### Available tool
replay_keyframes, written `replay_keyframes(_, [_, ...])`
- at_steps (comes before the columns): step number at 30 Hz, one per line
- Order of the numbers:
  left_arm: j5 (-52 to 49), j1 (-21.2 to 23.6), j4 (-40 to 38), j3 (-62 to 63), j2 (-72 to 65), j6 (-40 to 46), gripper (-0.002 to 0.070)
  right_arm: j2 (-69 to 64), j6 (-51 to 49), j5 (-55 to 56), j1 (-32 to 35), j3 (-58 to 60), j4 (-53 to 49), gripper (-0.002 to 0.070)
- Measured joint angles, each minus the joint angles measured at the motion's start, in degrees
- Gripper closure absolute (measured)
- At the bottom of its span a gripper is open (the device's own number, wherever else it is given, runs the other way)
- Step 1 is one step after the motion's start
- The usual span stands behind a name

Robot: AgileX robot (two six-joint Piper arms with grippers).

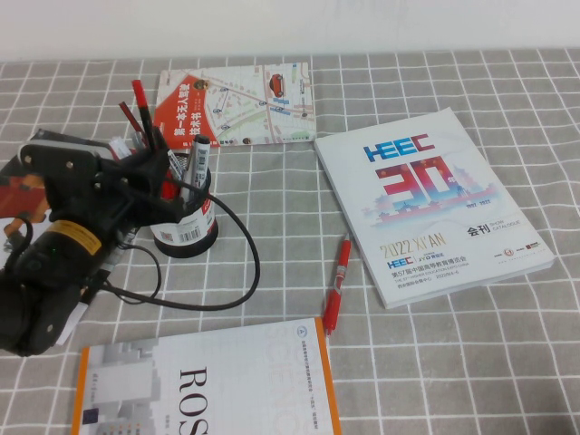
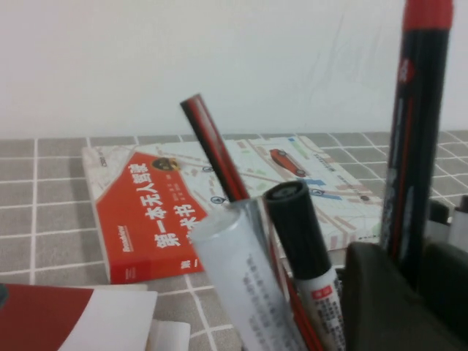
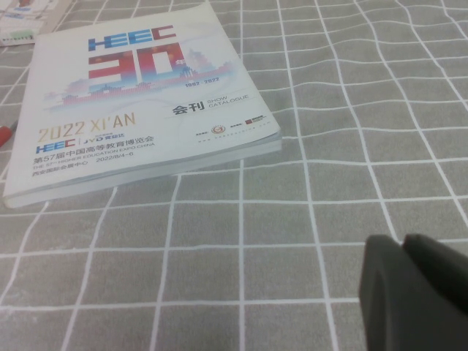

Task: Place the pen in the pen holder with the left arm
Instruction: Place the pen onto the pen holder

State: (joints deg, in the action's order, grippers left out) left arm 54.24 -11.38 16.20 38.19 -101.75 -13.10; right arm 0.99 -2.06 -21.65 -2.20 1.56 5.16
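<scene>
Left wrist view — the left claw (image 2: 411, 281) grips the pen (image 2: 409, 146) low on its barrel, upright at the pen holder (image 1: 186, 231). It likely handles light, stiff and slick. The right claw (image 3: 407, 292) hangs closed, empty, over the tabletop (image 3: 219, 256).

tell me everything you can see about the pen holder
The pen holder is a small black cylindrical cup standing upright on the grey checked tablecloth, in front of the orange map booklet. A white barcode label wraps its lower side, with a red patch above. Several pens and markers stand in it, leaning outward. The left gripper hangs at its rim among them, a black cable curling past its base. The right gripper is far from it.
</scene>
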Motion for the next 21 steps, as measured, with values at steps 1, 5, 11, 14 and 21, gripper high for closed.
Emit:
replay_keyframes(1, [-0.10, 0.00, -0.27, 0.00, 0.00, 0.00, 0.0547, 0.00, 0.00, 0.00, 0.00, 0.00, 0.00, 0.0692])
replay_keyframes(5, [-0.22, 0.00, -0.65, 0.00, 0.00, -0.27, 0.0382, 0.00, 0.00, 0.00, 0.00, 0.00, 0.00, 0.0692])
replay_keyframes(11, [-1.10, 0.00, -0.44, 0.00, 1.53, -0.35, 0.0277, 0.00, 0.00, 0.00, 0.00, 0.00, 0.00, 0.0692])
replay_keyframes(14, [-3.98, 0.00, 0.65, 0.00, 4.70, -0.49, 0.0297, 0.00, 0.00, 0.00, 0.00, 0.00, 0.00, 0.0692])
replay_keyframes(21, [-21.49, 0.00, 7.71, 0.00, 18.70, -12.24, 0.0610, 0.00, 0.00, 0.00, 0.00, 0.00, 0.00, 0.0692])
